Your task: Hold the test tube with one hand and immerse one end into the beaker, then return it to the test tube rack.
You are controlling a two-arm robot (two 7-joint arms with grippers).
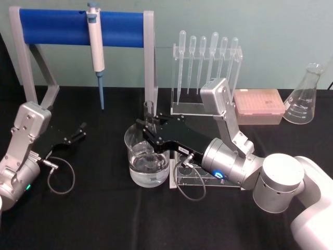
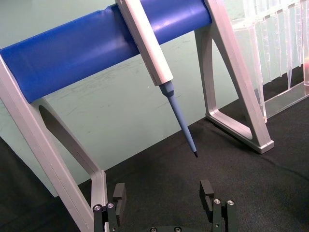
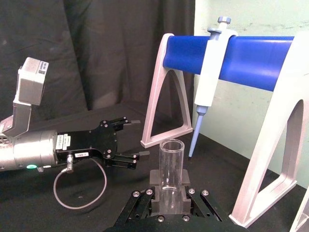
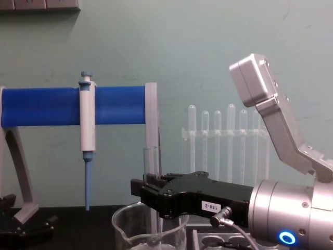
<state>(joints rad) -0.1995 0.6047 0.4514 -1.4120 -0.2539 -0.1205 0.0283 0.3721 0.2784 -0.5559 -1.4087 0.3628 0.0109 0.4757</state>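
The clear glass test tube point(image 1: 149, 110) stands upright with my right gripper point(image 1: 149, 130) shut on its middle. Its lower end reaches down into the water in the wide beaker point(image 1: 136, 167) at the table's centre. From the chest the tube point(image 4: 151, 159) rises above the black gripper point(image 4: 149, 188), over the beaker point(image 4: 125, 229). The right wrist view looks down on the tube's open rim point(image 3: 171, 166), clamped between the fingers point(image 3: 153, 178) of the right gripper point(image 3: 170, 191). My left gripper point(image 1: 79, 130) is held open above the cloth at the left, with its fingers point(image 2: 119, 193) apart.
A blue-barred stand point(image 1: 78, 27) with a hanging pipette point(image 1: 95, 47) stands behind the beaker. A rack of plastic pipettes point(image 1: 208, 67), a pink tip box point(image 1: 258, 104) and a conical flask point(image 1: 304, 96) line the back right. A clear tube rack point(image 1: 193, 178) lies under my right arm.
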